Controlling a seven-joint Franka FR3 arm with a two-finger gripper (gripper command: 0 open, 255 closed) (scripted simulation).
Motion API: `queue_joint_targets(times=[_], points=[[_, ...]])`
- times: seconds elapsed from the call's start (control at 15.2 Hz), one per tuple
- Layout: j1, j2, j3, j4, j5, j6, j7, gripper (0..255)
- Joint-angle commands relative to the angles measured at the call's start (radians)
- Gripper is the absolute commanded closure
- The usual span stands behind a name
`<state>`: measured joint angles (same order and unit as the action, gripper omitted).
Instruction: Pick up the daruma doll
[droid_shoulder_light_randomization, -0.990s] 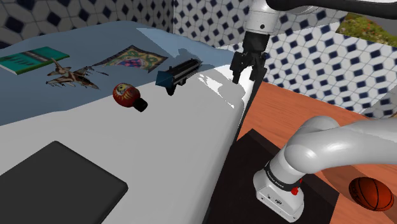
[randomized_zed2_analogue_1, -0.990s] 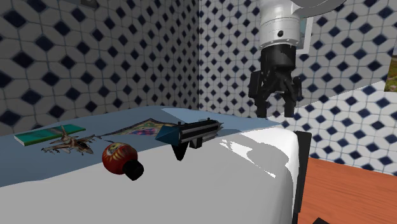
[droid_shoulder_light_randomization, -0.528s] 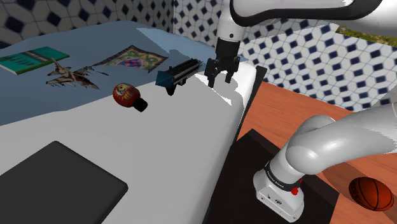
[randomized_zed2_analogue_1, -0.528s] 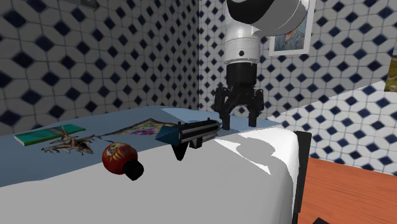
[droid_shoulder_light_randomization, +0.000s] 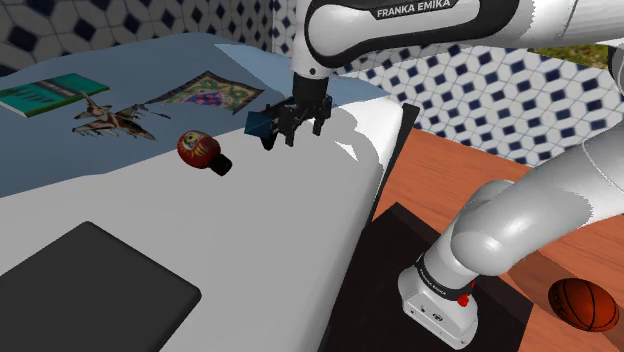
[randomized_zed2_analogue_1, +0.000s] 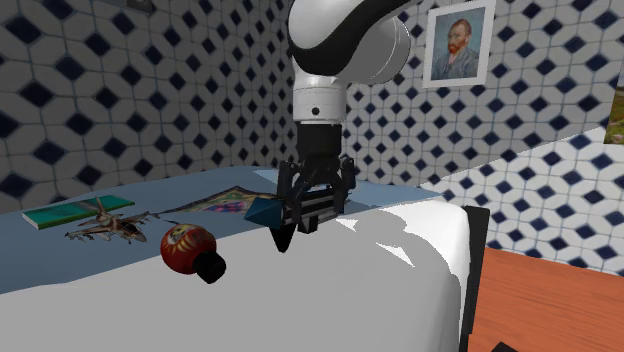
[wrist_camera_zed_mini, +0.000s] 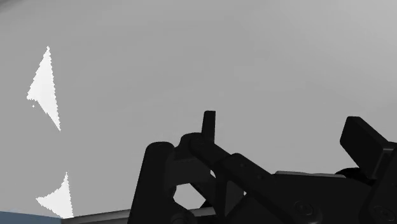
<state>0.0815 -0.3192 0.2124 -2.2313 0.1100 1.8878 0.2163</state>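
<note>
We hold the fingers (droid_shoulder_light_randomization: 318, 126) spread and empty around the black toy gun (droid_shoulder_light_randomization: 265, 122), and with the red daruma doll (droid_shoulder_light_randomization: 198, 149) lying apart on that gun's shoulder-view left, closing now would clasp the gun instead

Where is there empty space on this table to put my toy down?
Bare white tabletop lies between the red round daruma doll and the flat black rectangular pad, stretching to the edge. Crowded farther back: brown toy jet, green book, patterned mat, and black-and-blue blaster by the black gripper.
</note>
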Motion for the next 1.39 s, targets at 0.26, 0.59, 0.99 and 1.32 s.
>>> queue_joint_targets(times=[0.26, 0.59, 0.99, 1.32], points=[[0.022, 0.199, 0.067, 0.126, -0.078, 0.111, 0.046, 0], [0.055, 0.372, 0.112, 0.259, -0.177, 0.17, 0.105, 0], [0.123, 0.589, 0.134, 0.458, -0.318, 0.195, 0.174, 0], [0.136, 0.632, 0.129, 0.454, -0.345, 0.241, 0.191, 0]])
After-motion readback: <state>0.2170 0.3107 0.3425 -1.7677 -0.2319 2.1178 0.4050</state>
